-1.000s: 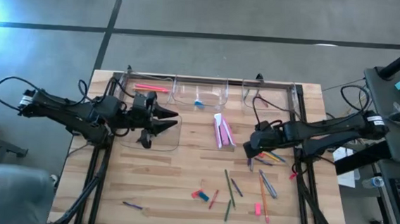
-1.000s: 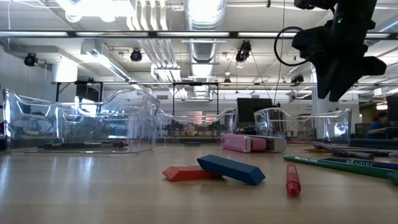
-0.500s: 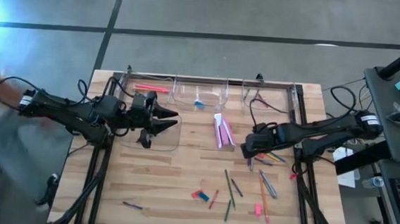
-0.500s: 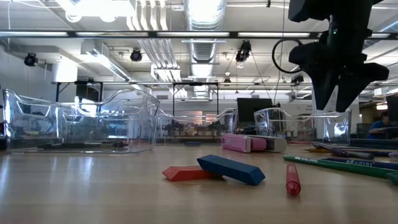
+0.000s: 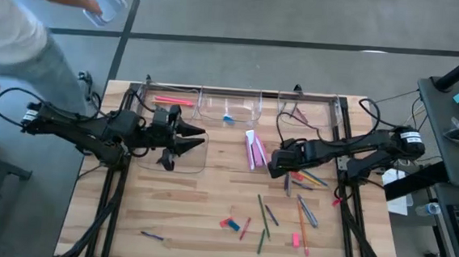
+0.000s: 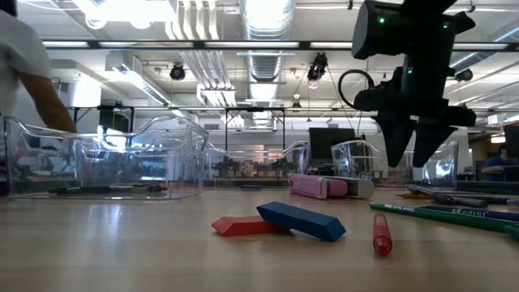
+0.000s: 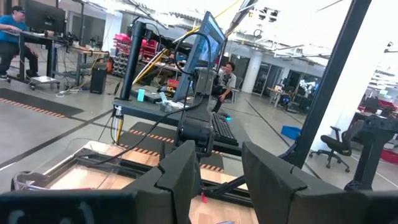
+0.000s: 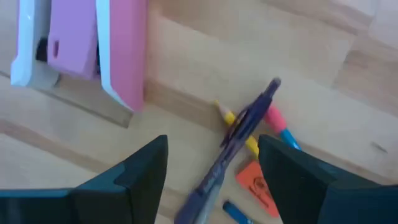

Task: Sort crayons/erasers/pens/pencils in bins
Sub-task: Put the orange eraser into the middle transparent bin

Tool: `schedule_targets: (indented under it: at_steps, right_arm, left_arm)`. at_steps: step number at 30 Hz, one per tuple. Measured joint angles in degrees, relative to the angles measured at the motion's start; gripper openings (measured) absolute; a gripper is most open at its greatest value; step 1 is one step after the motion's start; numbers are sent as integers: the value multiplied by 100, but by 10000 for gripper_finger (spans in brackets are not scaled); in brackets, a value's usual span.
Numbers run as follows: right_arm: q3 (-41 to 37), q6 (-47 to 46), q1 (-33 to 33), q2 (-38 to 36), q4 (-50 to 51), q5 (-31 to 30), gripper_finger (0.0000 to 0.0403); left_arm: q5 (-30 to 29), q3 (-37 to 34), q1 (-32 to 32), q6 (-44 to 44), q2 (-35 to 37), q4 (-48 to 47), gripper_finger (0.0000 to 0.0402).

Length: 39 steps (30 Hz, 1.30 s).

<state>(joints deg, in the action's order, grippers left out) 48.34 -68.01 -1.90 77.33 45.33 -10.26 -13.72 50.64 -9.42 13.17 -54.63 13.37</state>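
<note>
My right gripper (image 5: 274,164) is open and empty, fingers pointing down a little above the table (image 6: 409,156). In its wrist view (image 8: 214,180) a dark purple pen (image 8: 242,134) lies on the wood between the fingers. A pink and white stapler lies just to its left. A red eraser (image 6: 243,225) and a blue eraser (image 6: 302,221) lie near the front. My left gripper (image 5: 198,138) is open and empty above the wide clear bin (image 5: 180,161). Three clear bins (image 5: 231,108) stand along the far edge.
Pens, pencils and crayons lie scattered right of centre (image 5: 307,178) and toward the near edge (image 5: 264,216); one lies alone at the near left (image 5: 151,236). A person at the far left, off the table, holds a clear tray (image 5: 108,5).
My right gripper has gone toward the table's left edge and down, toward the pink stapler and the pens beside it, staying open. A person has come into view at the far left of the table.
</note>
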Motion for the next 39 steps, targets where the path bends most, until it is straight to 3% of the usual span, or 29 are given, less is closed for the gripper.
schedule_targets:
  at_steps: [8, 18, 24, 31, 39]
  right_arm:
    - [-598, -158, 169, -525, -159, -20, 215]
    - [-1464, -546, 75, -1377, -1330, -46, 214]
    - [-1507, -294, 81, -1359, -888, 39, 214]
    - [-1234, -223, 76, -1725, 1030, 319, 214]
    - [-1242, 357, 73, -2060, 735, 319, 214]
  left_arm:
    - [4, 6, 2, 15, 0, -5, 119]
    - [4, 1, 4, 13, -51, 14, 119]
    - [2, -6, 4, 13, -55, 65, 119]
    - [-2, 5, 4, 11, -51, 123, 119]
    - [-28, 1, 4, 8, -182, 205, 119]
